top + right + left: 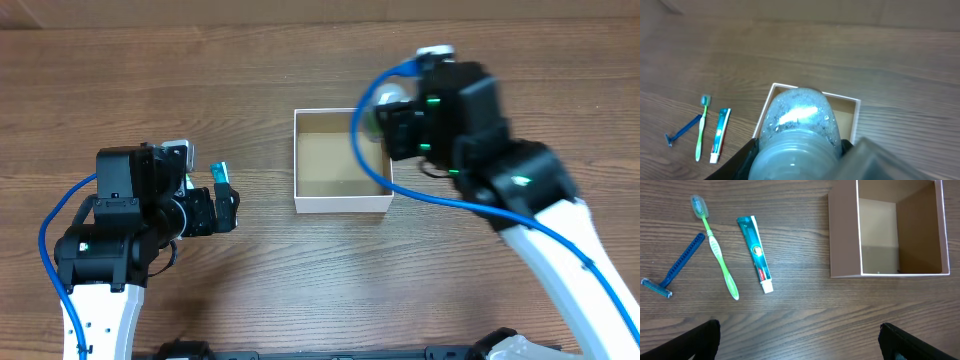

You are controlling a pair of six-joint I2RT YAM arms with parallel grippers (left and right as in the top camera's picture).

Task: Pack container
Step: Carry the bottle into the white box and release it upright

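My right gripper (392,128) grips a translucent rounded bottle (797,125) over the right wall of the small white-walled, brown-floored box (343,205) mid-table. Released here, I reckon it clips the rim and topples out. Left gripper (228,208) spread wide, empty.

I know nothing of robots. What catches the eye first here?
A clear bottle, clamped in the right gripper, hangs over the white-walled container. To its left a blue razor, a green toothbrush and a teal toothpaste tube lie side by side on the wooden table.
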